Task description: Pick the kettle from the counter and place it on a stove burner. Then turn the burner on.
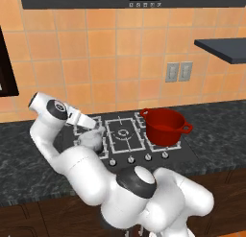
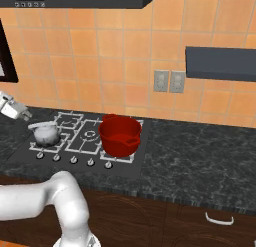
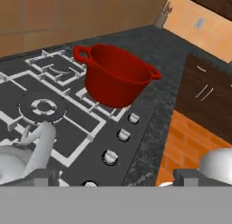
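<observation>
Kettle (image 2: 46, 133) sits on the front-left stove burner (image 2: 59, 139), upright, small, silvery-grey, thin arched handle over the top. In the left base view the kettle (image 1: 92, 139) is partly hidden behind the arm; part of its rounded body and its handle show. In the hand view the kettle (image 3: 22, 153) is at lower left, close to the camera, spout angled up toward the ringed centre burner (image 3: 43, 107).

Red pot (image 1: 164, 125) stands on the right-hand grate, two loop handles, no lid. Its mouth is open. From the base views the inside looks plain red with nothing visible in it; the hand view sees only the outer wall, rim and part of the inner wall of the red pot (image 3: 117, 75), so the bottom cannot be checked there. Pot and kettle are well apart, with the centre burner between them.

Gripper (image 3: 115, 175) has its fingers spread wide, nothing between them. Both dark tips sit at the bottom of the hand view, one just beside the kettle, the other over the counter edge. It is not touching the kettle. In the right base view the gripper (image 2: 14, 110) is at the far left edge, above and left of the kettle.

Row of round knobs (image 3: 110, 157) runs along the front of the black stove panel (image 1: 185, 152). Knob positions are too small to read. Counter (image 2: 200, 156), dark marbled stone, extends to the right of the stove. Two wall outlets (image 2: 169, 81) sit on the orange tile above it.
</observation>
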